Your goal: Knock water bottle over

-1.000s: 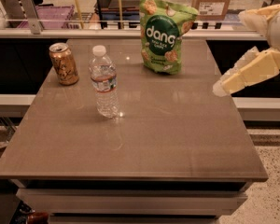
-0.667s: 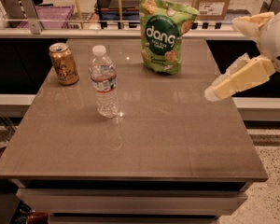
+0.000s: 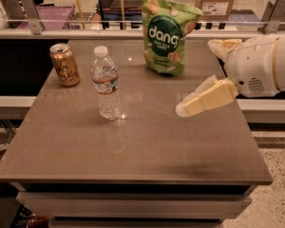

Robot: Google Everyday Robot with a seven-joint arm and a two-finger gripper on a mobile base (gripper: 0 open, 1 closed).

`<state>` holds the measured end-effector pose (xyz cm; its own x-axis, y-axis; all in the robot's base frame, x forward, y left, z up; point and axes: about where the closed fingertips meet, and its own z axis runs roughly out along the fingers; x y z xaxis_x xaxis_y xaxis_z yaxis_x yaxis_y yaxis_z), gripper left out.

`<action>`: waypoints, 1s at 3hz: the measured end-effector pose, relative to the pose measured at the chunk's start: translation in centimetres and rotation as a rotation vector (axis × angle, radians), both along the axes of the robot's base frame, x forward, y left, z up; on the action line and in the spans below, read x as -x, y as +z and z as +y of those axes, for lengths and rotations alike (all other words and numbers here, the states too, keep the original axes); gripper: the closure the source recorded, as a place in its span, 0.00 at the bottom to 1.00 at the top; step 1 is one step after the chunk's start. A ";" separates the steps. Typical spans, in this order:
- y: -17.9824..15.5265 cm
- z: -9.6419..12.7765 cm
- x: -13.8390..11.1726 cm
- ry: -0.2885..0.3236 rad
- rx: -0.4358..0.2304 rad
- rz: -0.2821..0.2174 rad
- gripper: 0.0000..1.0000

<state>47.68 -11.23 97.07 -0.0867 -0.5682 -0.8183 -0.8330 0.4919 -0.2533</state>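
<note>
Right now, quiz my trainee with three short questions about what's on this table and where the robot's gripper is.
1. True or false: the small clear ribbed plastic water bottle with the white cap lies on its side.
2. Which stands nearest the water bottle? A) gold metal drink can B) green snack bag C) cardboard box
3. Does the pale yellow gripper touch the water bottle?
Key: 1 false, it stands upright. 2 A. 3 No; it hovers over the brown table, apart from the bottle.
</note>
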 end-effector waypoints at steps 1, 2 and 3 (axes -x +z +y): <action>-1.7 2.2 -0.9 0.020 -0.055 0.022 0.00; -3.1 4.4 -2.1 0.076 -0.112 0.038 0.00; -4.5 6.2 -3.2 0.134 -0.163 0.058 0.00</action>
